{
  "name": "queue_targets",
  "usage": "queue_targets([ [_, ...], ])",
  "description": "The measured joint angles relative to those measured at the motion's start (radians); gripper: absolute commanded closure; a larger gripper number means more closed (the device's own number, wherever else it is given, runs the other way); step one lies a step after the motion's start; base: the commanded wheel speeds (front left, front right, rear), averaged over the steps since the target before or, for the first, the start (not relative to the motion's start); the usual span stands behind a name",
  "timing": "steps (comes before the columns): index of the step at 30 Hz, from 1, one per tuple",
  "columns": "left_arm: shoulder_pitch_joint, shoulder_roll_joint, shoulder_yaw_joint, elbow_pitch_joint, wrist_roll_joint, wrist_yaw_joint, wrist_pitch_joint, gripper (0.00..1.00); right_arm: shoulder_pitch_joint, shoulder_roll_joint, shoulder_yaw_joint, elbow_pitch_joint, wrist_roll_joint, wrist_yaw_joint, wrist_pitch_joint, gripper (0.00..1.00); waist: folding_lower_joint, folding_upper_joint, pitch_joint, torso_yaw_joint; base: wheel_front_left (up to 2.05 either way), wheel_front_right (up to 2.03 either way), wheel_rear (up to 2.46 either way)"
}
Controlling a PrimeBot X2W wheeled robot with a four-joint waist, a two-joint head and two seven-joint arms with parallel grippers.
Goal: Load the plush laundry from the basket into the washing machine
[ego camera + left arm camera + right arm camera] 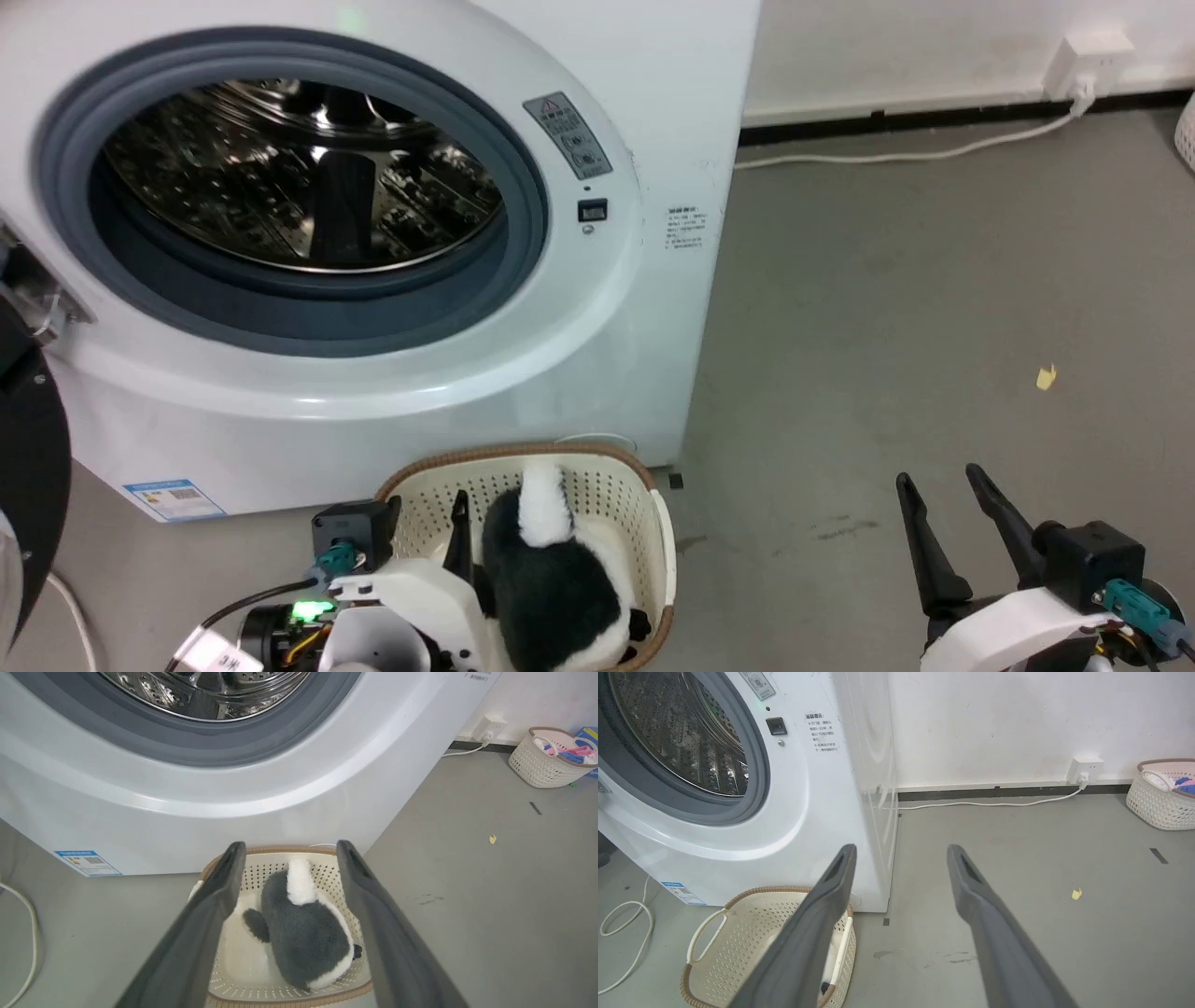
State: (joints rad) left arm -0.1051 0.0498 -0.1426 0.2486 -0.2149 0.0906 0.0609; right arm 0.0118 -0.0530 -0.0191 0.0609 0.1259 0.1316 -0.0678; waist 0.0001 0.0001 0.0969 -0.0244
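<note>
The basket (pixel 611 485) sat on the floor (pixel 887 327) right before the washer (pixel 653 93), likely to keep the lift short. The plush (pixel 551 569) lay inside it. The left end effector (pixel 290 845) hung above the plush, spread wide and empty. The right end effector (pixel 939 476), equally wide and empty, stood well aside. The drum (pixel 308 187) looked empty.

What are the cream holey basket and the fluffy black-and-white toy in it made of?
The cream perforated basket looks like moulded plastic: smooth, even walls with neat rows of holes. The black-and-white plush item looks like soft synthetic fur, probably stuffed, since its outline is fuzzy and rounded.
</note>
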Motion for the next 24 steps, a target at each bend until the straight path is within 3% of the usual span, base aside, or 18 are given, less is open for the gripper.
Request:
queue_targets([
  [24, -0.2, -0.002, -0.153, 0.25, -0.159, 0.102, 0.117, 0.0, -0.046, 0.0, -0.039, 0.018, 0.08, 0.0, -0.048, 0.0, 0.0001, 0.0, 0.198, -0.029, 0.0, 0.0, 0.0],
])
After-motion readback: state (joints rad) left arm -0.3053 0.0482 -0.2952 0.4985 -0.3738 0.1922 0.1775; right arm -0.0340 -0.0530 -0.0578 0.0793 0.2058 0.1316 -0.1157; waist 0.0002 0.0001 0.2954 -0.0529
